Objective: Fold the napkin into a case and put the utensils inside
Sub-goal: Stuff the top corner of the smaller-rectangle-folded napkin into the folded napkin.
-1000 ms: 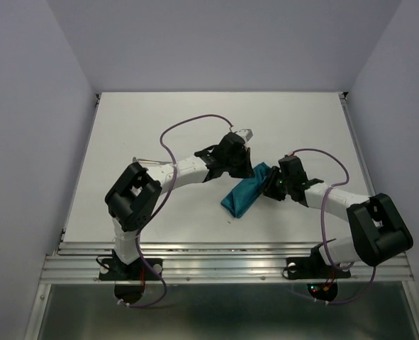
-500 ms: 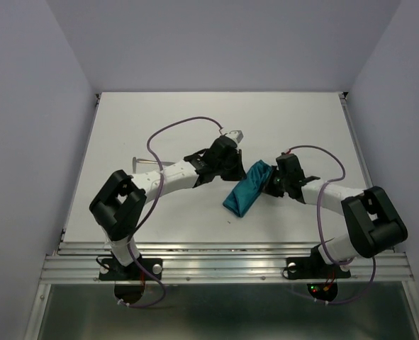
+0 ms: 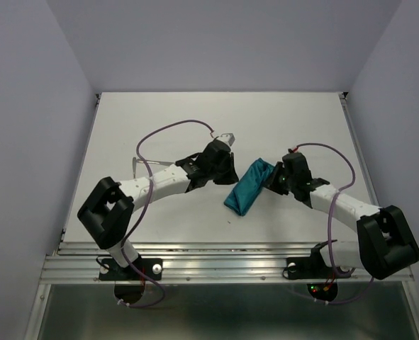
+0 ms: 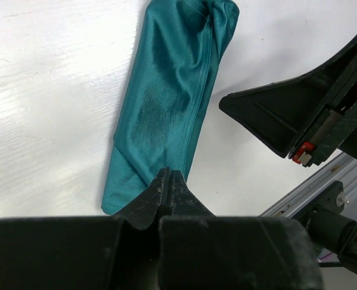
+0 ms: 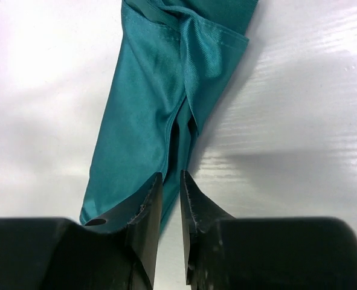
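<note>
Since the napkin (image 3: 248,186) already lies folded into a long thin case, I think the step now is to get its mouth ready for the utensils. The case lies flat on the bench (image 3: 159,120), slanted, right between the two arms.

The left pincer (image 4: 168,181) is closed tight, tip to tip, with nothing in it. It sits just by one short end of the case. The right pincer (image 5: 171,181) has only a thin gap. I see no cloth caught in that gap. It hangs over the other end, where the top flap makes a dark slit down the middle.

To do this well, the right pincer should open a bit more and come down on the flap edge by the slit. It should nip only the top layer, not the whole stack. Then it should lift just a little. If it lifts high, the folds may fall open. If it pulls to the side, the whole case may slide, as the cloth looks smooth and shiny.

The left pincer could press its end down so the case does not move.

A thin silver utensil (image 3: 142,161) lies well off to the left, partly behind the left arm. None is in the case yet.
</note>
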Controlling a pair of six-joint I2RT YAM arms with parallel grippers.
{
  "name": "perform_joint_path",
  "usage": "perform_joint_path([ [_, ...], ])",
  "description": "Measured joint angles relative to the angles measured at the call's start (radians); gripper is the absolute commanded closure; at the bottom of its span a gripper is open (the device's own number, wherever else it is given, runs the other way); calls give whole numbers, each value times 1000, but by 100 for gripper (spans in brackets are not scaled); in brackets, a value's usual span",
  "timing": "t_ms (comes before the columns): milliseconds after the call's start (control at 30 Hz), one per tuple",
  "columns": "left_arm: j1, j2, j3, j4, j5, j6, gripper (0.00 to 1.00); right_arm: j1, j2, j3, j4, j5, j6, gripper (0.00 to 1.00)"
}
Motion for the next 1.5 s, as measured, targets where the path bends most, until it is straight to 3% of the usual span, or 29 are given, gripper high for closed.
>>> perform_joint_path([
  [33, 0, -21, -10, -7, -8, -1, 100, 0, -14, -8, -2, 1, 10, 54],
  [67, 0, -37, -16, -9, -13, -2, 100, 0, -31, -18, -3, -1, 19, 38],
  [200, 0, -85, -27, -21, -34, -4, 100, 0, -48, -38, 4, -24, 42, 26],
  [300, 0, -95, -30, -22, -42, -5, 100, 0, -26, -39, 16, -58, 53, 28],
  [567, 0, -95, -38, -26, -47, -13, 100, -2, 97, -37, 109, -114, 70, 51],
  [767, 0, -92, -38, -25, -45, -15, 100, -5, 186, 2, 158, -116, 61, 83],
  [833, -1, -89, -38, -25, -44, -15, 99, -5, 213, 23, 159, -113, 45, 86],
  [967, -17, -79, -38, -26, -63, -14, 85, -5, 262, 71, 158, -113, 19, 82],
  [1000, -25, -75, -38, -29, -71, -14, 81, -5, 271, 81, 157, -114, 10, 70],
  [1100, -47, -63, -34, -45, -99, -11, 76, -5, 273, 95, 149, -116, -10, 51],
  [1267, -70, -23, -1, -89, -149, -3, 69, -48, 209, 105, 74, -90, -47, 50],
  [1333, -82, 6, 31, -114, -176, 0, 59, -125, 146, 105, 34, -83, -54, 50],
  [1500, -120, 72, 116, -161, -225, 21, 53, -282, 6, 99, -13, -37, -51, 45],
])
